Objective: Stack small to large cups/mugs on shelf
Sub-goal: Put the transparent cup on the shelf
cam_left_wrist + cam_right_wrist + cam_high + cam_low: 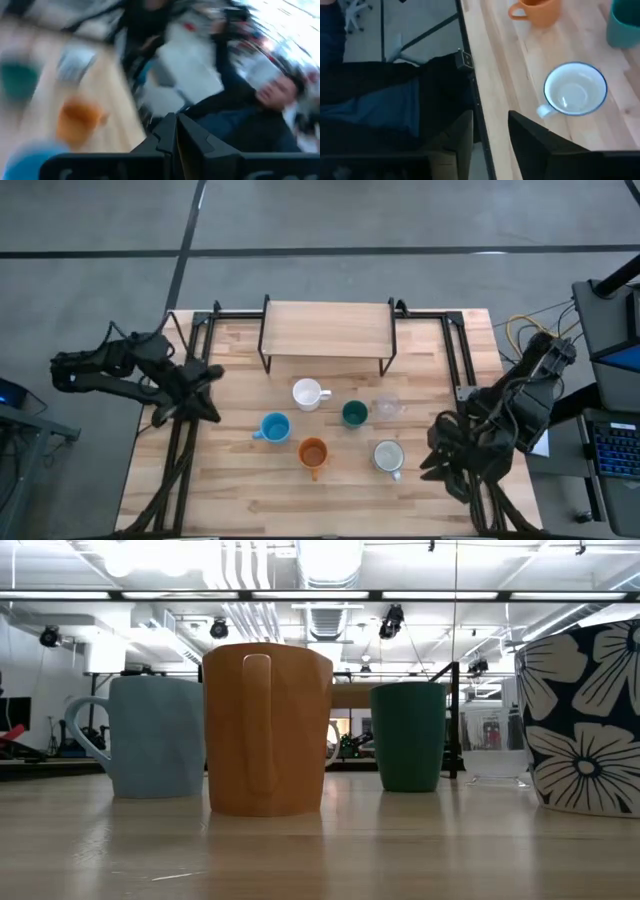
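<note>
Right wrist view | right gripper [490, 132] parted, empty | left gripper [175, 132] closed, empty

A light wooden table [240, 480] carries a low wooden shelf [327, 328] on thin black legs at its far side; the shelf's board is bare. In front of it, directly on the tabletop, stand a white mug [308, 394], a dark green cup [354, 414], a small clear glass [387, 407], a light blue mug [273, 428], an orange mug [313, 454] and a flower-patterned mug [388, 457].
</note>
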You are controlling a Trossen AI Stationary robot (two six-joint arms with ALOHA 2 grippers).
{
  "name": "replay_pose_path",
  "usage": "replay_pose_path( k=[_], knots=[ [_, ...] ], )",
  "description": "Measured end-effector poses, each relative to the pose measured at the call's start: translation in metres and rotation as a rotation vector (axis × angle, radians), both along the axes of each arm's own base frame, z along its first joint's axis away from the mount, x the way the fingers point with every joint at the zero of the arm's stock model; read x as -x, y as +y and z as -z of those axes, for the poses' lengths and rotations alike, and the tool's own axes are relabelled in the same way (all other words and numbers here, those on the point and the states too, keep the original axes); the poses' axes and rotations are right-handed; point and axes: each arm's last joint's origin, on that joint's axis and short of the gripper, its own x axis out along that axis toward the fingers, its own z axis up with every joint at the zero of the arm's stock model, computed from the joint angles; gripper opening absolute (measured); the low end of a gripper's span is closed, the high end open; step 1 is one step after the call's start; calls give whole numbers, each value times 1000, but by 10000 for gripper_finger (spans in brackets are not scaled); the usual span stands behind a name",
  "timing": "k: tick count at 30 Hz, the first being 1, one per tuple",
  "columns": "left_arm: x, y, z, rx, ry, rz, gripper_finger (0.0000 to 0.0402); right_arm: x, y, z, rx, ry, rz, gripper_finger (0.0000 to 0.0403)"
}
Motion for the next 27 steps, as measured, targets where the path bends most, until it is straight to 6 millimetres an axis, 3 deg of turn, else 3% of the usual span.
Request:
replay_pose_path(
  k=[6,10,20,27],
  knots=[
    [-15,-9,-22,-235,-522,211,5,-8,6,-7,60,-33,-25,132],
    [-25,-10,-27,-363,-699,211,37,-7,3,-12,110,-38,5,134],
    [-56,-12,-41,-365,-742,145,174,-5,-4,-29,145,-97,54,170],
    [-80,-15,-53,-200,-571,109,238,-6,-5,-35,175,-120,33,191]
  ],
)
